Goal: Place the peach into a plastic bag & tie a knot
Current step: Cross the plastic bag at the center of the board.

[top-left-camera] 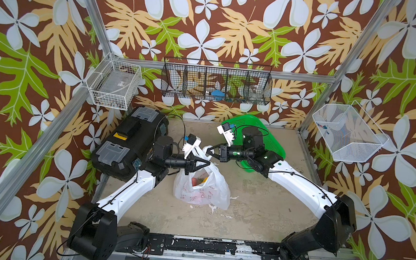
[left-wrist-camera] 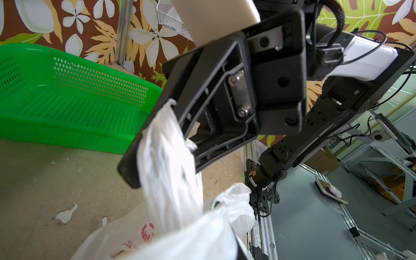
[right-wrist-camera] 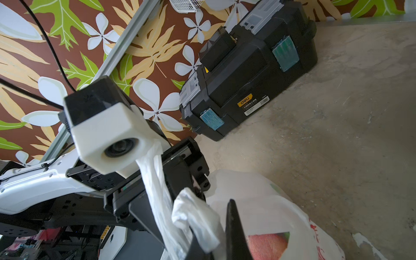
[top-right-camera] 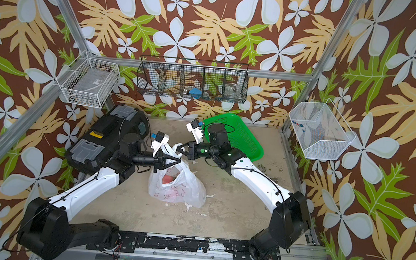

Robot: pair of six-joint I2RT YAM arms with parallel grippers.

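Plastic bag point(top-left-camera: 212, 194), translucent white, red-printed, shows peach point(top-left-camera: 194, 181) inside.

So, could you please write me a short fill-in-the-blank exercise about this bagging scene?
1. The reddish ___ shows through the thin wall of the plastic bag.
2. The right end effector is shut on one of the bag's two ___.
3. The perforated basket at the back is ___.
4. The black toolbox stands on the robot's ___ side.

Missing words: peach; handles; green; left.
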